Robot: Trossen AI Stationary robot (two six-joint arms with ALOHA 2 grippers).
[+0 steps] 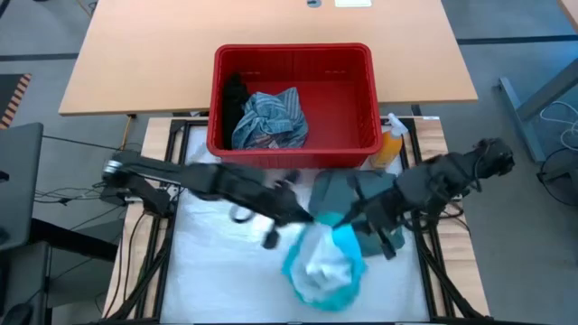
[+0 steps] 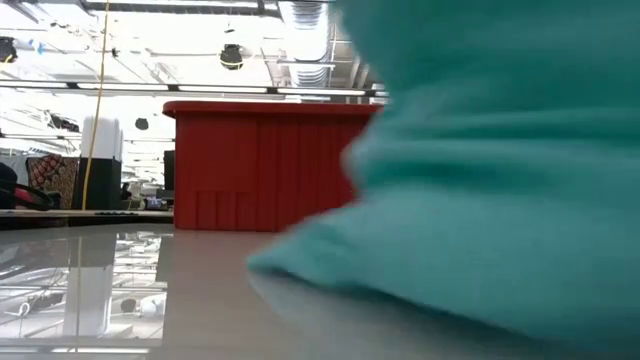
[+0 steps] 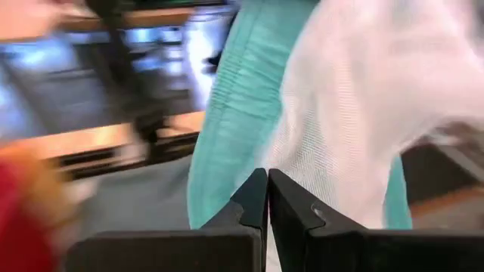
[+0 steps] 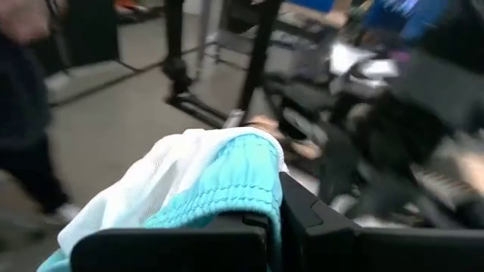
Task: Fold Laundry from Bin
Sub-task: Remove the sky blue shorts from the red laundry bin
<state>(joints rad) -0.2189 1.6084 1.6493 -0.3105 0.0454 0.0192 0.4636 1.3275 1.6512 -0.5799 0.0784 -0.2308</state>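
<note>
Both grippers, left gripper (image 1: 305, 219) and right gripper (image 1: 348, 217), are pinching the teal garment (image 1: 323, 264) unfolded; striped cloth (image 1: 271, 117) is waiting in the bin (image 1: 352, 135) at twelve o'clock.

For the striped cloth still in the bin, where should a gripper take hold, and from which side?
Grip a raised fold at the top of the striped cloth, coming straight down from above. It lies bunched in the red bin beside a black garment, and the walls block any sideways approach.
</note>
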